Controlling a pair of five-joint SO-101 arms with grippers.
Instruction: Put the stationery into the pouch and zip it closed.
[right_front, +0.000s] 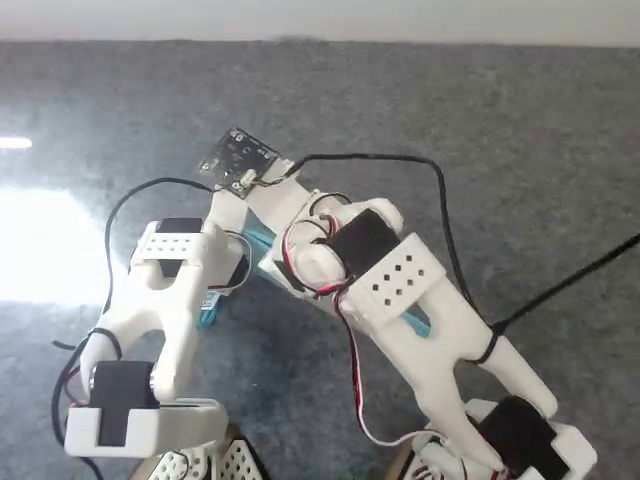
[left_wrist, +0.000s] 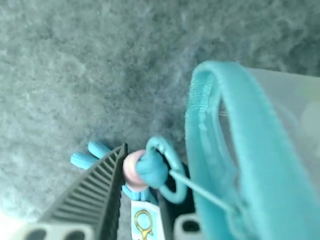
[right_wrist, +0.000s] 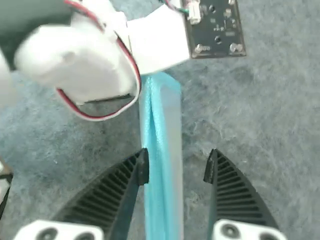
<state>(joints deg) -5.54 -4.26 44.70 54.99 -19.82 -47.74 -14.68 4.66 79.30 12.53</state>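
Grey, felt-like table (right_front: 520, 150). The teal pouch (right_wrist: 160, 125) lies near its middle, beneath both my arms. My left gripper (left_wrist: 145, 172) is clenched on the zipper pull (left_wrist: 167, 155). My right gripper (right_wrist: 176, 165) is released, jaws astride the pouch's edge.

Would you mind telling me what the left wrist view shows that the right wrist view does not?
Only the left wrist view shows the zipper pull, a teal loop with a pink bead. Only the right wrist view shows the right end effector, open, with one finger on either side of the edge of the pouch, and beyond it a circuit board and red wires on a white arm part. Both show the teal pouch lying on the grey table.
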